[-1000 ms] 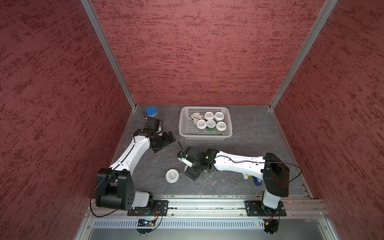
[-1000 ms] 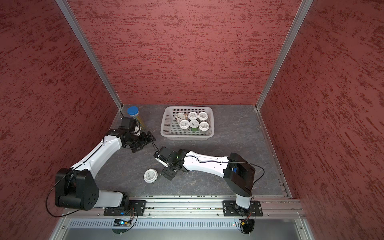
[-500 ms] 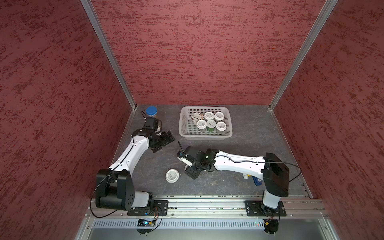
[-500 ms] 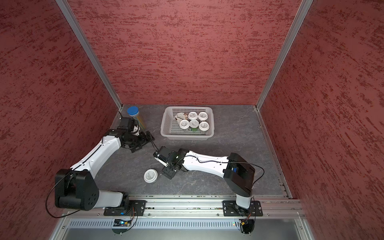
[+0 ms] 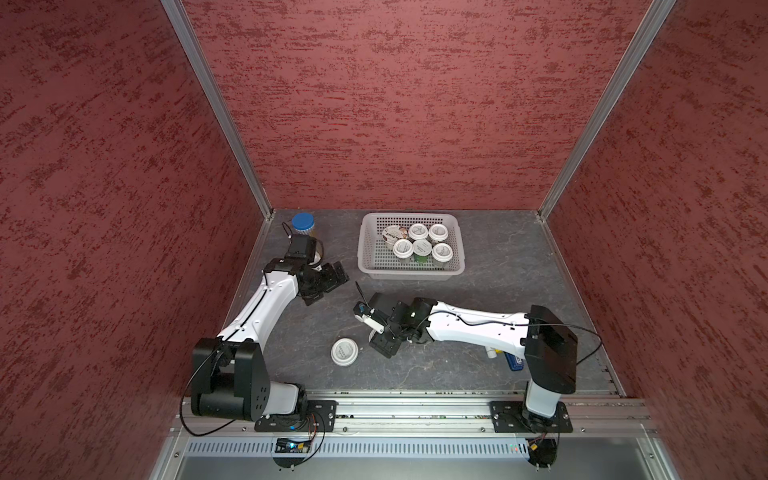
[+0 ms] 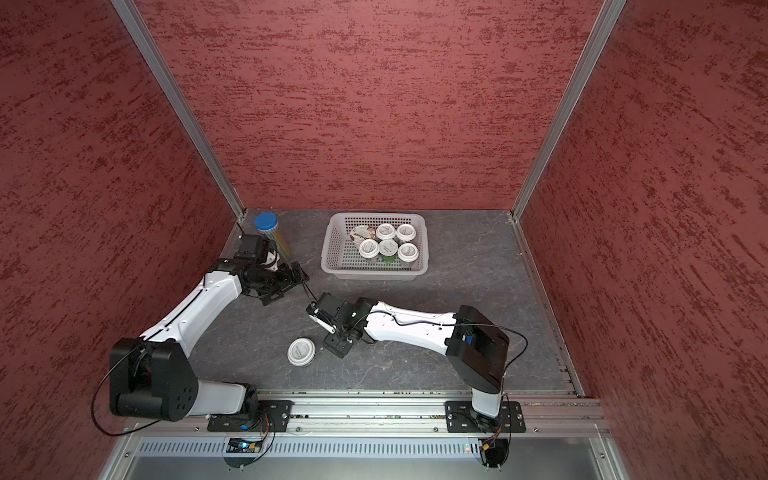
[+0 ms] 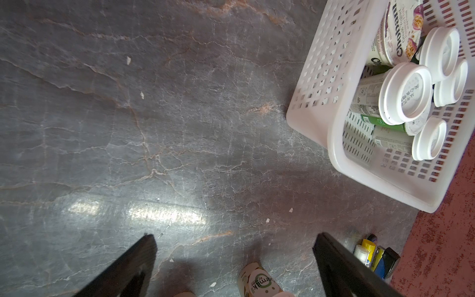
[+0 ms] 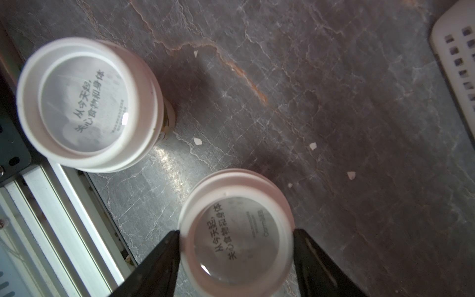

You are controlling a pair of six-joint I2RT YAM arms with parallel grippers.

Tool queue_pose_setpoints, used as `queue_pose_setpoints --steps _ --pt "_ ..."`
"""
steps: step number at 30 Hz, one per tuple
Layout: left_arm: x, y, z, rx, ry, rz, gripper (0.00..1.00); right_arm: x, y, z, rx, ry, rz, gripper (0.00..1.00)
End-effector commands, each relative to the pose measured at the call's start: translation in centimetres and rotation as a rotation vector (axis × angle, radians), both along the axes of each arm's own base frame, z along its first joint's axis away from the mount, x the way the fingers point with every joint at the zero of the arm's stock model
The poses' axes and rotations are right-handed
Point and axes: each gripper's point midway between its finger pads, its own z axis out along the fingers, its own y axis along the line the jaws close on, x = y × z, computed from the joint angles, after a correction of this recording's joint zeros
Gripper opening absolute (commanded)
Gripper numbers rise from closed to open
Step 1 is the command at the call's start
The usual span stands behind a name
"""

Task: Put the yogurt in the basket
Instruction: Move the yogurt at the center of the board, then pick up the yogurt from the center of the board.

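Grey veined tabletop (image 5: 498, 291) (red walls (image 5: 395, 104)) bears basket (image 5: 409, 216), yogurt (image 5: 344, 351).

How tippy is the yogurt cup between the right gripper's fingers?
Probably a bit tippy: the yogurt cup has a wide lid, and the matching cup beside it narrows toward its base. Being round, it could roll if knocked over. Its smooth rim might slip.
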Motion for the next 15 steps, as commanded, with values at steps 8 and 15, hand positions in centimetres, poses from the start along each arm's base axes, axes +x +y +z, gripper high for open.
queue_pose_setpoints --steps 8,15 --pt "-0.37 0.3 0.45 0.007 -0.019 -0.007 1.0 0.91 0.49 -0.66 -0.01 -0.029 -0.013 0.76" --pt "-0.34 0.44 0.49 0.006 -0.02 -0.003 1.0 0.91 0.43 -0.74 -0.011 -0.029 -0.016 0.74"
